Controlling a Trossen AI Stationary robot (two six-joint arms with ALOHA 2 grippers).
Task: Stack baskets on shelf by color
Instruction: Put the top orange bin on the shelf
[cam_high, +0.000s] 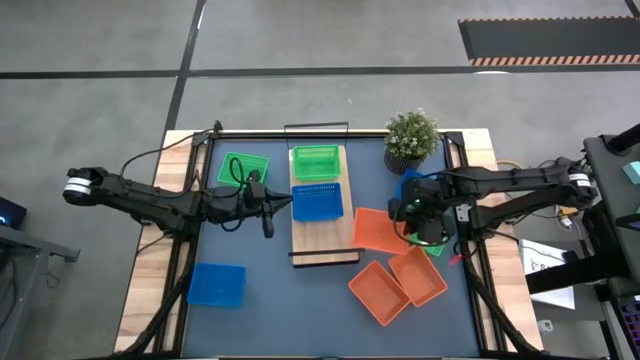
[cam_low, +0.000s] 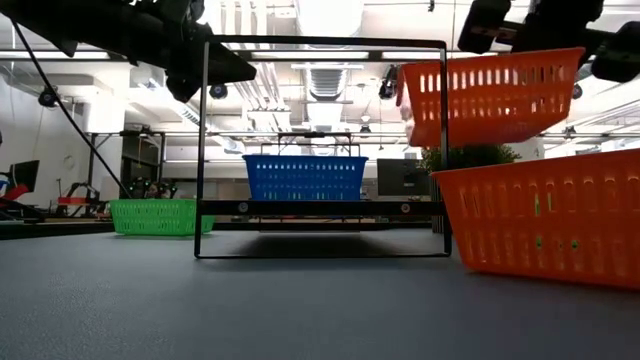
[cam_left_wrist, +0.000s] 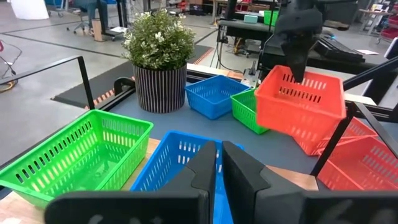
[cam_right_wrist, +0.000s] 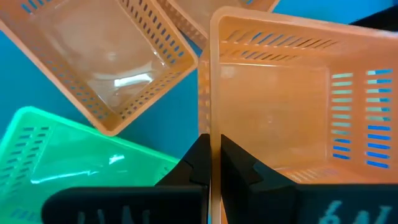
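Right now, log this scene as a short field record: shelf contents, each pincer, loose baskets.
shelf: green basket at the far end, blue basket next to it, near end bare
right pincer: shut on the rim of an orange basket, lifted off the table
left pincer: shut, empty, beside the shelf
loose on table: green basket left of shelf, blue basket near left, two orange baskets near right
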